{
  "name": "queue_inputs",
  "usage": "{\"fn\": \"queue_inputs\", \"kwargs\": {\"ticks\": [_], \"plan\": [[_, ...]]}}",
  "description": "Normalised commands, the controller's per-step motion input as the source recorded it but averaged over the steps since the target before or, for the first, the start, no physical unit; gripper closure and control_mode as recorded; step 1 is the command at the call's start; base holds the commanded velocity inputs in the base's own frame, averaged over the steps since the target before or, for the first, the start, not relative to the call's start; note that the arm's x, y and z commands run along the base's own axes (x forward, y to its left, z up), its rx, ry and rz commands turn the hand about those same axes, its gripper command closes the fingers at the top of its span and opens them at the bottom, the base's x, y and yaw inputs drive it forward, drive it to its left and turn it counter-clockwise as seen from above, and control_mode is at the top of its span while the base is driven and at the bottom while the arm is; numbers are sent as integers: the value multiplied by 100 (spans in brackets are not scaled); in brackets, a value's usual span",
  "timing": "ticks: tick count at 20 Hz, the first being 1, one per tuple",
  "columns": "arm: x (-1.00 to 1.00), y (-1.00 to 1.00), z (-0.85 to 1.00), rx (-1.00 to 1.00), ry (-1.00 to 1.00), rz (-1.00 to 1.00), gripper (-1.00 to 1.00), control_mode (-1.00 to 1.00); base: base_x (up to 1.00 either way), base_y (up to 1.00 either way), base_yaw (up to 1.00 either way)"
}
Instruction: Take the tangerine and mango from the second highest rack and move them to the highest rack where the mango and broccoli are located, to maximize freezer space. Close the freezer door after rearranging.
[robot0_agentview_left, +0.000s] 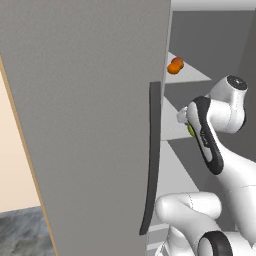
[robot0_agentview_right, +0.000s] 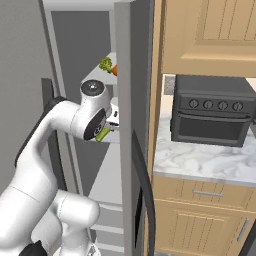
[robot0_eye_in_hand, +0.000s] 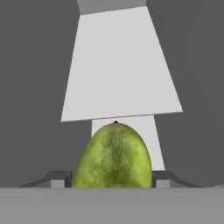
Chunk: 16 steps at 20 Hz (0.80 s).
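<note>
My gripper (robot0_eye_in_hand: 112, 179) is shut on the mango (robot0_eye_in_hand: 113, 155), a lime-green lump that sits between the two fingertips. From the base, the mango (robot0_agentview_left: 191, 131) (robot0_agentview_right: 102, 134) peeks out by the hand, inside the freezer and just above the second highest rack (robot0_agentview_left: 171, 126) (robot0_agentview_right: 116, 138). On the highest rack (robot0_agentview_left: 195, 76) (robot0_agentview_right: 95, 76) the bright-orange tangerine (robot0_agentview_left: 173, 69) rests against a darker reddish ball (robot0_agentview_left: 178, 61), with broccoli (robot0_agentview_right: 105, 64) beside them. The freezer door (robot0_agentview_left: 90, 125) stands open at the left, its dark handle (robot0_agentview_left: 154, 150) facing the arm.
A pale shelf slab (robot0_eye_in_hand: 118, 65) lies ahead of the hand between dark grey walls. The fridge's other door (robot0_agentview_right: 132, 100) stands edge-on right of the arm. Beyond it are a black oven (robot0_agentview_right: 212, 117), a marble counter (robot0_agentview_right: 200, 162) and wooden cabinets (robot0_agentview_right: 205, 35).
</note>
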Motion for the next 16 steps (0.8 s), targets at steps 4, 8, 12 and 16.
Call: {"fn": "queue_inputs", "kwargs": {"ticks": [4,8,12,16], "plan": [[-3,1,100,-1,-18,0,100,-100,0,0,0],[0,2,100,0,-17,0,100,-100,0,0,0],[0,0,94,-1,-9,0,100,-100,0,0,0],[26,0,72,-1,-3,0,100,-100,0,0,0]]}}
